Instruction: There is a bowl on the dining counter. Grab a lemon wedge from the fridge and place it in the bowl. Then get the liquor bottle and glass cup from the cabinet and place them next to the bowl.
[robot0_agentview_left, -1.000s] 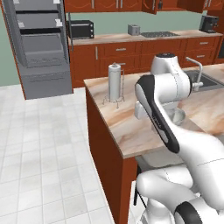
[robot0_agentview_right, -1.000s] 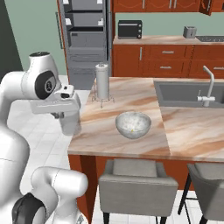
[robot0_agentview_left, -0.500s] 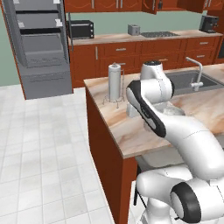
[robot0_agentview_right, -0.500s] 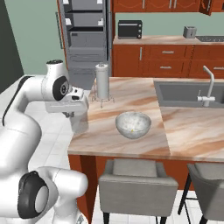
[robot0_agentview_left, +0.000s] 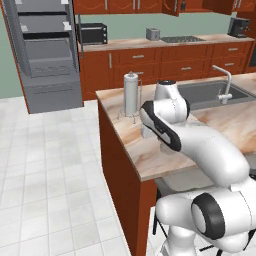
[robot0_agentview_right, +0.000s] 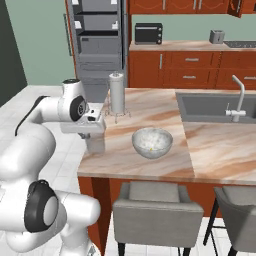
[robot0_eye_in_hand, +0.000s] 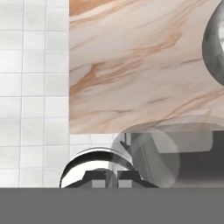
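A pale speckled bowl (robot0_agentview_right: 152, 142) stands on the marble dining counter (robot0_agentview_right: 150, 107), and its grey rim shows at the hand view's right edge (robot0_eye_in_hand: 216, 48). Whether the lemon wedge lies inside it, I cannot tell. My gripper (robot0_agentview_right: 94, 136) is shut on a clear glass cup (robot0_agentview_right: 95, 144) that hangs just over the counter's left end, left of the bowl. From the other side the glass cup (robot0_agentview_left: 148, 131) shows under the gripper (robot0_agentview_left: 149, 125). In the hand view the glass cup (robot0_eye_in_hand: 153, 153) sits by the gripper (robot0_eye_in_hand: 112, 178). The liquor bottle is out of view.
A paper towel holder (robot0_agentview_right: 117, 93) stands on the counter behind my hand. A sink (robot0_agentview_right: 215, 107) with a faucet (robot0_agentview_right: 239, 97) lies to the right. The grey fridge (robot0_agentview_right: 97, 40) is at the back. Stools (robot0_agentview_right: 155, 210) stand along the counter's near side. White tiled floor (robot0_agentview_left: 50, 165) lies left of the counter.
The arm has reached forward and come down. It lowered the glass cup towards the counter's left end.
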